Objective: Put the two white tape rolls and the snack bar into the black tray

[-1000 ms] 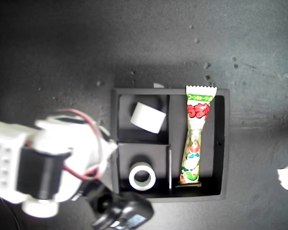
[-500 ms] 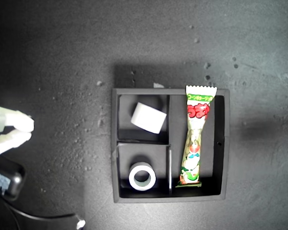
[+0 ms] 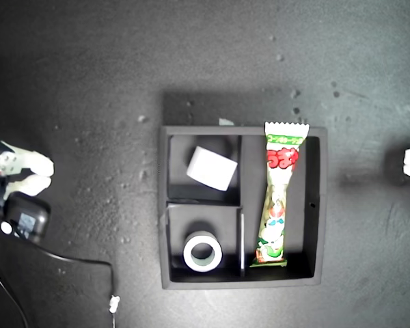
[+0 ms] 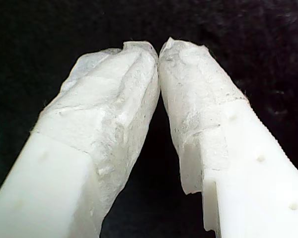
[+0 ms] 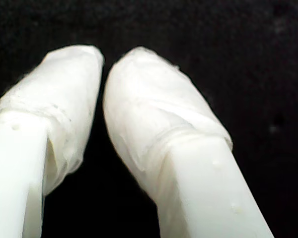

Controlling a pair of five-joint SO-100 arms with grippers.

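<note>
Exterior view: snack bar [image 3: 277,198] far from either claw

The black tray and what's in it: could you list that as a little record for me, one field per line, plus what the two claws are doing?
tray: black tray on a dark table
upper square compartment: white tape roll on its side
lower square compartment: white tape roll lying flat, hole up
long compartment: snack bar, top end over the rim
my first gripper: shut, empty
my second gripper: shut, empty
</note>
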